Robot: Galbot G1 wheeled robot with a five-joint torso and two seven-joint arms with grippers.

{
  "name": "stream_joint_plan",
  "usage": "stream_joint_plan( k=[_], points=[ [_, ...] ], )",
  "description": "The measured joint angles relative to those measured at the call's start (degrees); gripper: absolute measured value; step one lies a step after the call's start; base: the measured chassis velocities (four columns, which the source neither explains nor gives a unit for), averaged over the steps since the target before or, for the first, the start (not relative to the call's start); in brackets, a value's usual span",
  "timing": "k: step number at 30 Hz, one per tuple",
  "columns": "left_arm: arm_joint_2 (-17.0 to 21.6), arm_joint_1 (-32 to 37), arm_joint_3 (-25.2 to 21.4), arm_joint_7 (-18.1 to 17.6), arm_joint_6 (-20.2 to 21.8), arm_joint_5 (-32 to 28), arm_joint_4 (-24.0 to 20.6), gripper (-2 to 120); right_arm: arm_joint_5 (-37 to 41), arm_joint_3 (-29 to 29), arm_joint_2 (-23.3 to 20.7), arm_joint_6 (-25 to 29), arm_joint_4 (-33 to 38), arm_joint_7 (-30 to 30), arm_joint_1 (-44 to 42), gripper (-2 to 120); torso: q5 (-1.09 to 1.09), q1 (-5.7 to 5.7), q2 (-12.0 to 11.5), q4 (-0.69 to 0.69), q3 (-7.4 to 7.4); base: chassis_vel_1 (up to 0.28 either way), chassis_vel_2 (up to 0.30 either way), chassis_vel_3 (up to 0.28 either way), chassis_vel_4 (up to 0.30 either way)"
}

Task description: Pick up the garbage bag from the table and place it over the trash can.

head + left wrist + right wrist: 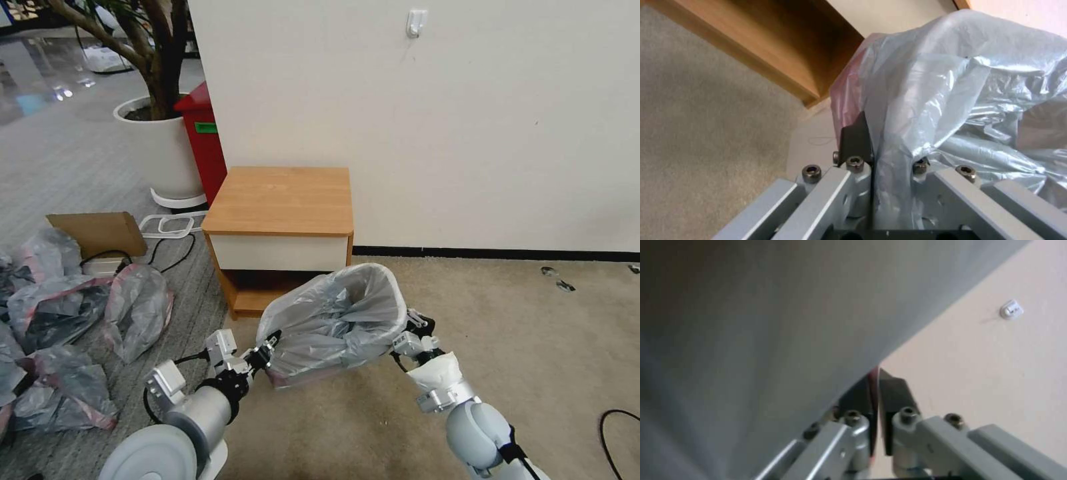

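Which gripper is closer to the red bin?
The left. The left gripper grips the bag on the side toward the red bin; the right gripper grips the bag's far side.

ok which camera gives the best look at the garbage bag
The head view: it shows the whole bag stretched open between the left claw and right claw, below the table. The left wrist view shows crumpled plastic at the claw; the right wrist view, a blurred sheet.
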Motion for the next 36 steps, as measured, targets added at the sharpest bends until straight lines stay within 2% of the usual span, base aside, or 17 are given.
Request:
stream_joint_plan(
  k=[13,16,18,20,22,24,26,30,31,34,36],
  points=[
    [0.17,-0.20,-0.60,0.01,0.02,-0.24,-0.07,3,-1.31,0.76,-0.51,0.03,-0.81,-0.03,0.06,17,0.00,0.00,0.00,0.01,0.00,0.000,0.000,0.000,0.000],
    [1.06,-0.91,-1.45,-0.32,0.04,-0.25,0.92,0,0.48,0.65,-0.59,-0.17,0.63,0.07,-0.99,34,0.00,0.00,0.00,0.00,0.00,0.000,0.000,0.000,0.000],
    [1.20,-1.10,-1.69,-0.48,0.05,-0.29,1.12,0,0.67,0.65,-0.58,-0.15,0.96,0.04,-1.30,37,-0.01,0.00,0.00,0.00,0.00,0.000,0.000,0.000,0.000],
    [1.33,-1.72,-2.53,-1.07,0.13,-0.76,1.79,0,1.41,0.83,-0.45,0.16,1.82,-0.06,-2.15,48,0.00,0.00,0.00,0.00,0.00,0.000,0.000,0.000,0.000],
    [1.33,-1.80,-2.63,-1.13,0.13,-0.80,1.88,0,1.59,0.87,-0.42,0.22,1.93,-0.08,-2.25,50,-0.01,0.00,0.00,0.00,0.00,0.000,0.000,0.000,0.000],
    [1.56,-2.24,-3.38,-1.61,0.15,-1.13,2.69,0,4.44,0.99,-0.32,0.66,3.01,-0.73,-3.25,60,-0.01,0.00,0.00,0.01,0.00,0.000,0.000,0.000,0.000],
    [1.68,-2.39,-3.65,-1.73,0.15,-1.29,2.91,0,5.96,0.98,-0.34,0.81,3.37,-1.38,-3.70,64,-0.01,0.00,0.00,0.00,0.00,0.000,0.000,0.000,0.000],
    [2.19,-3.60,-5.42,-2.78,0.15,-3.06,3.34,0,17.79,0.74,-0.74,1.69,4.05,-5.99,-5.76,84,0.00,0.00,0.00,0.00,0.00,0.000,0.000,0.000,0.000],
    [2.19,-3.60,-5.42,-2.78,0.15,-3.06,3.34,0,17.79,0.74,-0.74,1.69,4.05,-5.99,-5.76,84,0.00,0.00,0.00,0.00,0.00,0.000,0.000,0.000,0.000],
    [2.57,-3.97,-6.36,-3.11,0.18,-3.88,3.40,0,25.68,1.35,-1.31,1.76,5.00,-8.57,-7.00,97,0.00,0.00,0.00,0.00,0.00,0.000,0.000,0.000,0.000],
    [2.66,-3.98,-6.49,-3.11,0.20,-3.94,3.47,0,27.43,1.52,-1.46,1.75,5.31,-9.17,-7.19,98,-0.01,0.00,0.00,0.00,0.00,0.000,0.000,0.000,0.000]
  ],
)
